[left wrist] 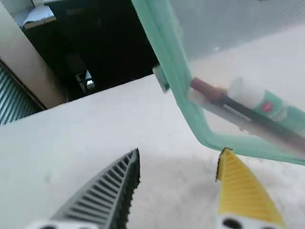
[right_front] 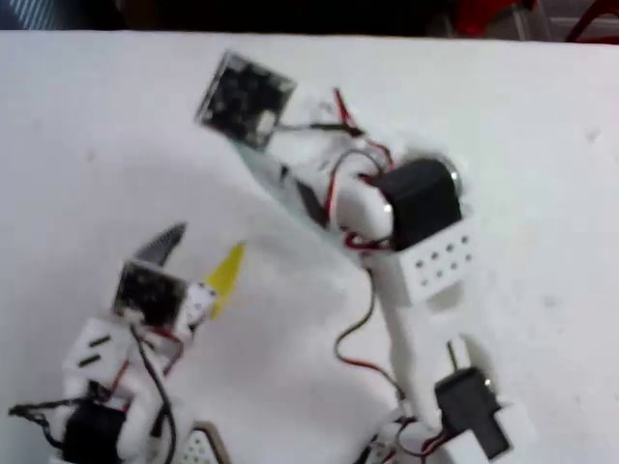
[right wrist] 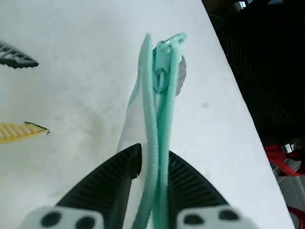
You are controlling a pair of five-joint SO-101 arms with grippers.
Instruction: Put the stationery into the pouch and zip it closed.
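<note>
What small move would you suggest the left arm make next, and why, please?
I would probably ease the left gripper toward the zipper pull and close on it. The stationery already lies inside the pouch, the right gripper clamps its zip edge, and the left jaws stand open beside it; whether the zip is fully shut I cannot tell.

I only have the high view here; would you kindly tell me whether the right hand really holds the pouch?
Observer: Yes, the right hand is shut on the pouch's green zip edge.
Operator: Thank you. Is the stationery inside?
Observer: Yes, a dark pen and a white tube lie inside it.
Operator: And the zip?
Observer: Its slider sits at the edge's far end from the fingers.
</note>
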